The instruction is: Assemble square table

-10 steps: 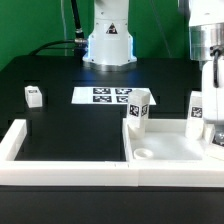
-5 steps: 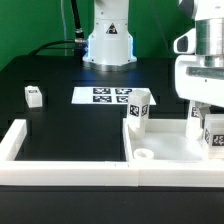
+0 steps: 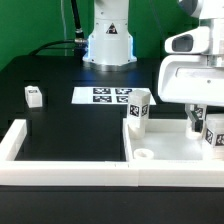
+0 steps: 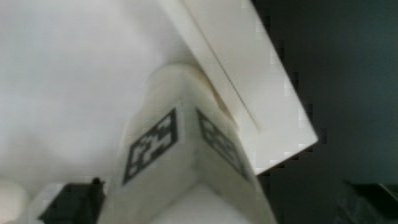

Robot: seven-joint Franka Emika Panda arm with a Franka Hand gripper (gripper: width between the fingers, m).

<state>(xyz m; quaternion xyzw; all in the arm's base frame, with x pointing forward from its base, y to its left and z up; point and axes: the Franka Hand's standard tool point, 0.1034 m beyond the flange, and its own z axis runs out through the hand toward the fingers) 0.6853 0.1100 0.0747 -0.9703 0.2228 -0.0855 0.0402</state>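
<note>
The jaws are released; in the wrist view one dark fingertip [image 4: 71, 203] shows on each side of the nearer leg block [image 4: 178, 150], and a strip of dark counter shows between the right one and the block, so nothing is grasped; in the exterior view the arm's white wrist housing [image 3: 192, 75] hangs over the far side of the square table slab [image 3: 172, 150] at the exterior view's right, with a dark fingertip [image 3: 193, 121] just beside that leg block [image 3: 214, 135]; the block stands upright on the slab, close inside its raised rim [image 4: 231, 70], tag faces outward; beyond the rim the wrist view shows the black counter [image 4: 338, 80]; the slab lies flat in the corner of the white border wall [image 3: 60, 165], at the exterior view's right, with a round hole [image 3: 143, 156] open near its front corner; a second leg block [image 3: 138, 110] stands at the slab's far corner toward the exterior view's left; a third leg block [image 3: 33, 96] sits alone on the counter, well apart at the exterior view's left; the marker board [image 3: 110, 96] lies flat between it and the slab, in front of the robot base [image 3: 108, 40].
</note>
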